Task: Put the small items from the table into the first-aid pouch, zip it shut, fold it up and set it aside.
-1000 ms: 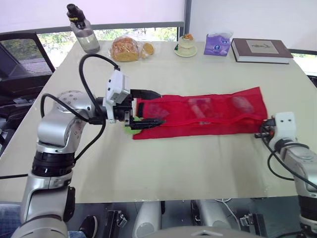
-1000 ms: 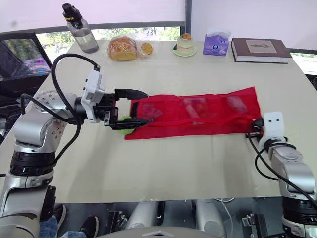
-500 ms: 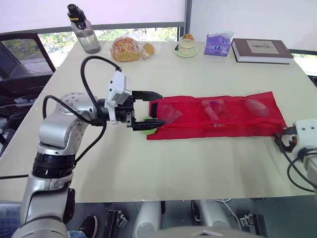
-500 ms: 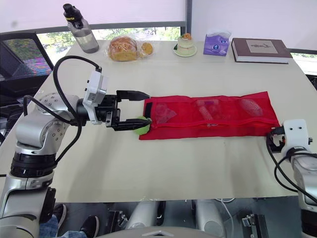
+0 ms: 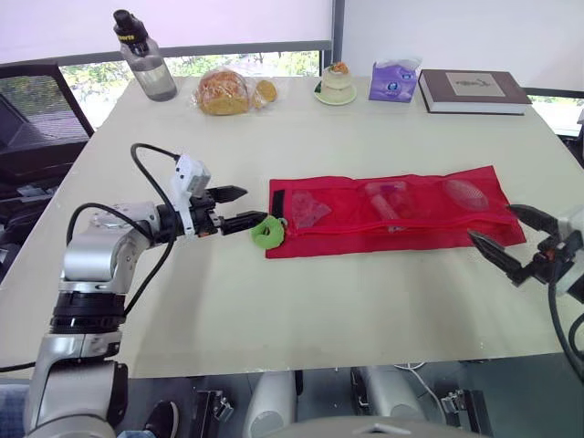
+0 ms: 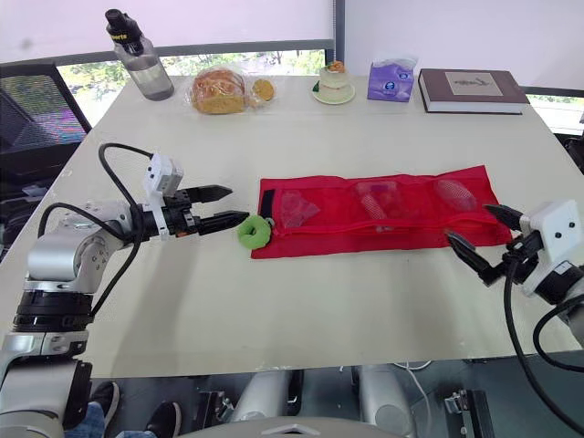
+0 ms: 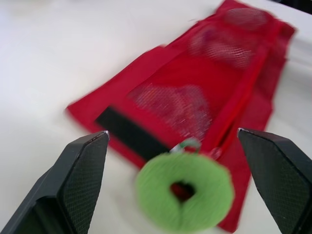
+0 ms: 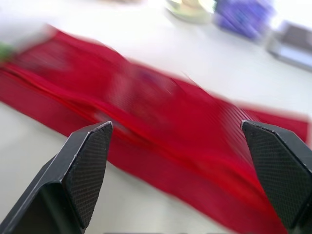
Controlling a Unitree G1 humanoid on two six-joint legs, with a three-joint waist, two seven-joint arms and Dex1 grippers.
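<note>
Pouch (image 5: 392, 212) first: the red first-aid pouch lies opened out flat on the table (image 5: 319, 310), its long side stretching from your left gripper's fingertips across to your right gripper's.

Your left gripper (image 5: 254, 204) has its two black fingers spread apart, holding nothing. Just past the tip of the lower finger sits the green ring (image 5: 265, 232), at the pouch's near end. You cannot tell whether that fingertip touches it. In the left wrist view the ring sits low in the gap between the fingers, with a black strip (image 7: 130, 135) on the pouch just beyond it. A seam or zip line (image 5: 401, 224) runs from the ring away along the pouch; you cannot tell whether it is closed.

Your right gripper (image 6: 466, 222) is also spread wide, empty. Its fingertips reach over the far end of the pouch near the lower corner, and the right wrist view shows red mesh filling the gap ahead of them. Contact cannot be judged.

Three mesh pockets hold pale wrapped items: one (image 5: 308, 208) nearest the left fingers, one (image 5: 391, 196) midway, one (image 5: 465, 192) nearest the right fingers.

Well beyond both sets of fingers, along the table's far edge, stand a water bottle (image 5: 140, 55), bagged bread (image 5: 224, 91), a cupcake (image 5: 335, 82), a tissue pack (image 5: 393, 80) and a book (image 5: 473, 91).
</note>
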